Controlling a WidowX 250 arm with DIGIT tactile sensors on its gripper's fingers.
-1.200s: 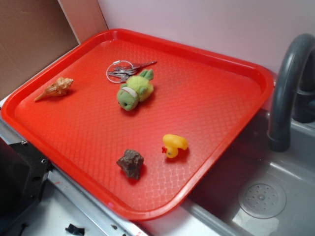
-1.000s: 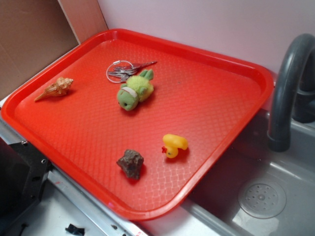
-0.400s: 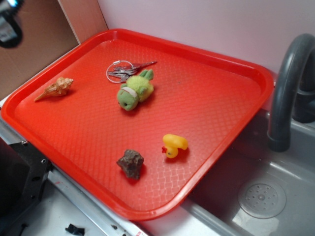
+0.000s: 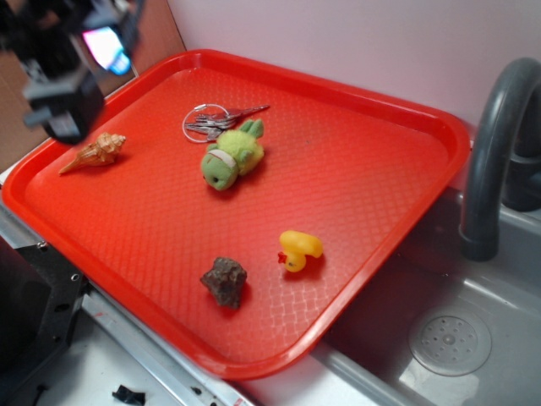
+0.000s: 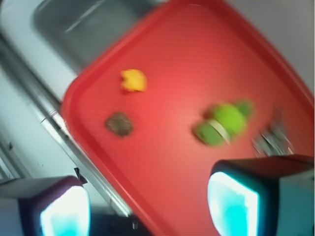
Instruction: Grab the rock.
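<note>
The rock (image 4: pixel 225 281) is a jagged dark grey-brown lump near the front edge of the red tray (image 4: pixel 355 178). It shows in the blurred wrist view (image 5: pixel 119 124) too, far from the jaws. My gripper (image 4: pixel 80 63) hangs high above the tray's far left corner, blurred by motion. In the wrist view the gripper (image 5: pixel 147 209) is open and empty, with a wide gap between its two glowing pads (image 5: pixel 232 204).
On the tray lie a yellow rubber duck (image 4: pixel 300 249) right of the rock, a green plush toy (image 4: pixel 231 158), a ring of keys (image 4: pixel 215 121) and a tan spiral seashell (image 4: pixel 95 152). A grey sink (image 4: pixel 448 330) with a dark faucet (image 4: pixel 494 144) is at the right.
The gripper has come into the exterior view from the upper left and moved down and right over the tray's left corner. The rock and the other objects have not moved.
</note>
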